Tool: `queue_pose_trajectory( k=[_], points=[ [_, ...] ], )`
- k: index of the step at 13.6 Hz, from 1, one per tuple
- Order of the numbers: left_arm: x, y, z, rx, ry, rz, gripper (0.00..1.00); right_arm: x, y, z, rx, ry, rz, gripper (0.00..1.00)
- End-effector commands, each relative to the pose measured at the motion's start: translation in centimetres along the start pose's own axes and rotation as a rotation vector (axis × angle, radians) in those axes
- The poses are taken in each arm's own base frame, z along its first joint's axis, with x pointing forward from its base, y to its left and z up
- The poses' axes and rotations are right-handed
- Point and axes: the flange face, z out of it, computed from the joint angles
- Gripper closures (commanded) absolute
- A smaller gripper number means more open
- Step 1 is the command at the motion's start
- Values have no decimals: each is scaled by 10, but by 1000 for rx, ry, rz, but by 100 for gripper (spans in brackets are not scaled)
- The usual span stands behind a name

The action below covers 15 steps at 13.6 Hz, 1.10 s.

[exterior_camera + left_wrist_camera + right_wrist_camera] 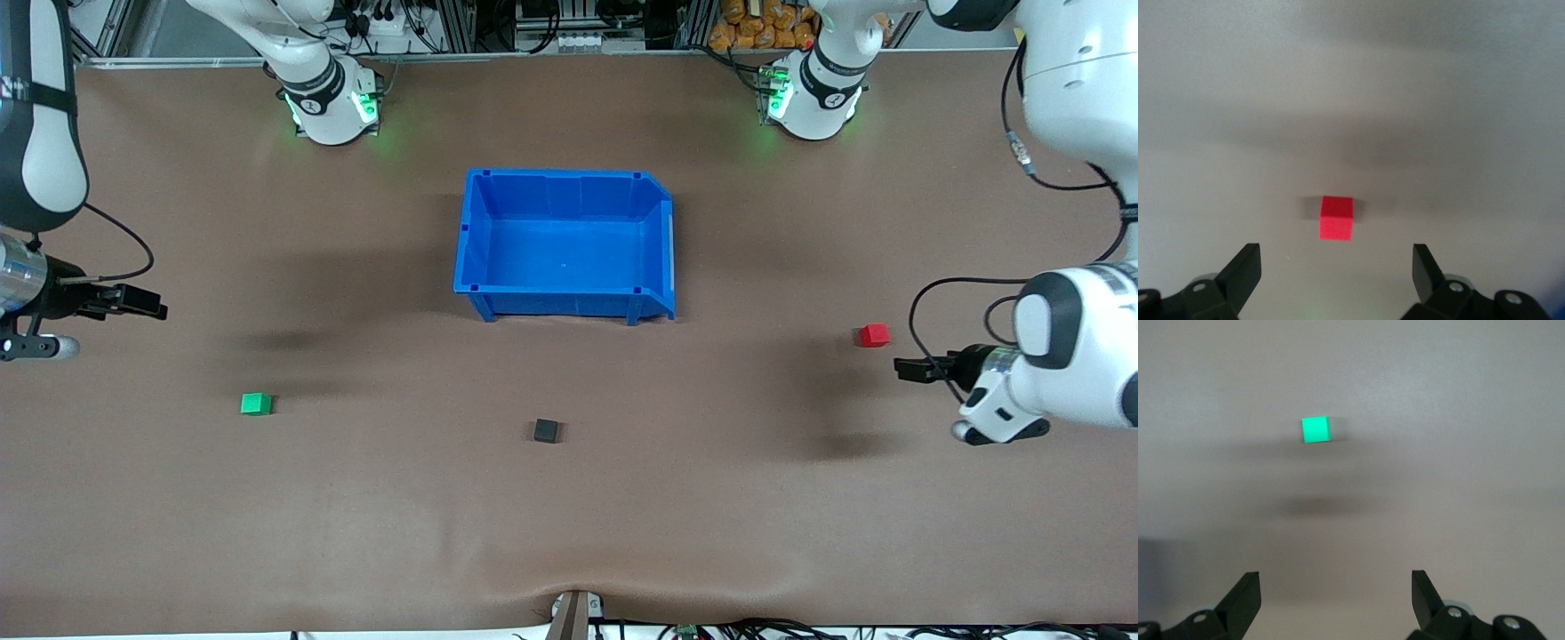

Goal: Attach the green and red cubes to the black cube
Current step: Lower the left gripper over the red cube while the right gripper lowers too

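Now both claws open, empty: left claw (pixel 1337 267) over red cube (pixel 1337 218), right claw (pixel 1335 593) near green cube (pixel 1315 430).

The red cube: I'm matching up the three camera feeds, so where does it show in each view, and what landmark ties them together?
Front view: the red cube lies on the brown table toward the left arm's end, beside the open left gripper.
Left wrist view: the cube sits just ahead of the open fingers.
Right wrist view: not in it; only the green cube shows.
Shared landmark: the table surface.
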Motion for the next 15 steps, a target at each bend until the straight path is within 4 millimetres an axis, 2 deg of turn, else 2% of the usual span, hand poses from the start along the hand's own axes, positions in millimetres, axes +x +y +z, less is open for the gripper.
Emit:
queue_pose_trajectory(
  k=[1,2,4,7,9,13,15],
  points=[
    [5,-3,26,39,-25,-3,0,10,1,10,-2,-1,-55,0],
    [5,0,28,44,-28,3,0,14,-2,14,-3,1,-63,0],
    [9,1,50,48,-56,5,0,23,-7,30,-4,2,-71,0],
    [8,3,79,50,-69,12,0,42,-8,67,-14,20,-78,0],
    [4,5,100,49,-90,13,0,49,-15,75,-19,34,-83,0],
    [-3,4,117,54,-122,19,7,64,-16,87,-19,30,-81,0],
    [-4,5,120,54,-128,20,14,77,-14,107,-19,27,-78,0]
  ],
)
